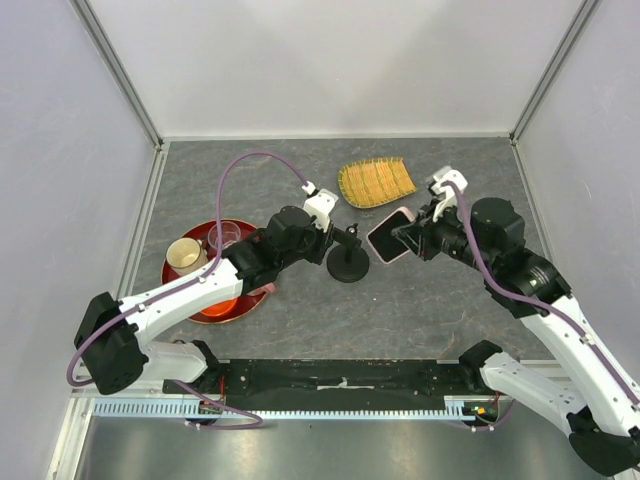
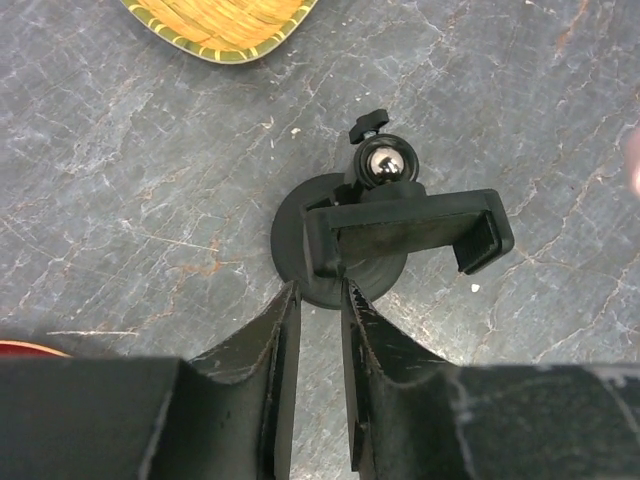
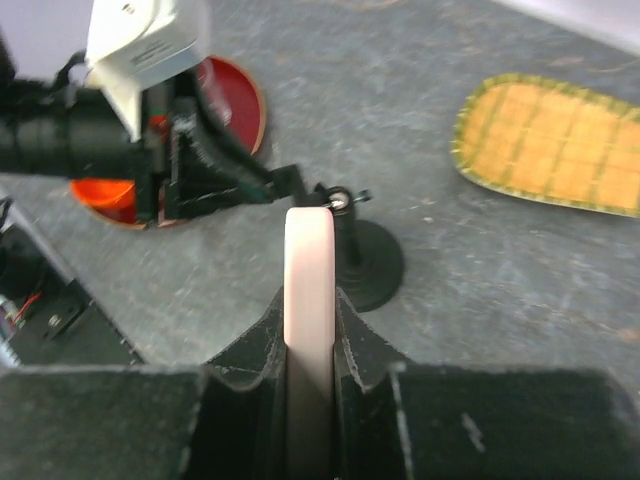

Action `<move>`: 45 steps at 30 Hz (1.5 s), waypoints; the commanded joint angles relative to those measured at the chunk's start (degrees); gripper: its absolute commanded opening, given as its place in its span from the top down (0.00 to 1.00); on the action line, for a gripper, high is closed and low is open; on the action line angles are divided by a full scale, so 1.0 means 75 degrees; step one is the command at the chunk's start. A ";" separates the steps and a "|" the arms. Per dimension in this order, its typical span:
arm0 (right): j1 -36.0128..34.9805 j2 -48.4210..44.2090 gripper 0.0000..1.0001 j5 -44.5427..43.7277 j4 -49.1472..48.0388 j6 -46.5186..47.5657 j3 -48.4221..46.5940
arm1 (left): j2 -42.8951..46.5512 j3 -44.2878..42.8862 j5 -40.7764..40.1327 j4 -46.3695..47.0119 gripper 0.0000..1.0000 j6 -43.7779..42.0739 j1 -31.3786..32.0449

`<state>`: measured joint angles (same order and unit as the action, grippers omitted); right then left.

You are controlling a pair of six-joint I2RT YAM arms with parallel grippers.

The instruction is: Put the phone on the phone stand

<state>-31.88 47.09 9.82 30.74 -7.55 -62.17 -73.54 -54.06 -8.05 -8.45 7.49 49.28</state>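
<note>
The phone (image 1: 388,238), black-screened with a pale pink edge, is held on edge above the table, my right gripper (image 1: 408,240) shut on it. In the right wrist view its pink edge (image 3: 309,250) stands upright between the fingers, pointing at the phone stand (image 3: 375,270) just beyond. The phone stand (image 1: 348,264) is black, with a round base and a wide cradle (image 2: 400,225) under a shiny ball joint. My left gripper (image 2: 318,288) hovers at the end of the cradle, its jaws a narrow gap apart with only tabletop showing between them.
A woven bamboo tray (image 1: 375,182) lies behind the stand. At the left, under my left arm, a red tray (image 1: 215,300) carries a beige cup (image 1: 185,255) and a clear glass (image 1: 222,238). White walls enclose the grey stone-patterned table.
</note>
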 commanded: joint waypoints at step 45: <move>-0.0027 0.1327 1.00 0.2463 -0.0208 0.1311 -0.1238 | -0.0133 0.0001 0.0230 0.0622 0.48 -0.1068 0.0016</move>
<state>-32.03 57.17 28.14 32.23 1.23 -68.34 -74.61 -53.80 -5.67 -3.46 0.49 49.25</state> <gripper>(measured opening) 0.205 0.459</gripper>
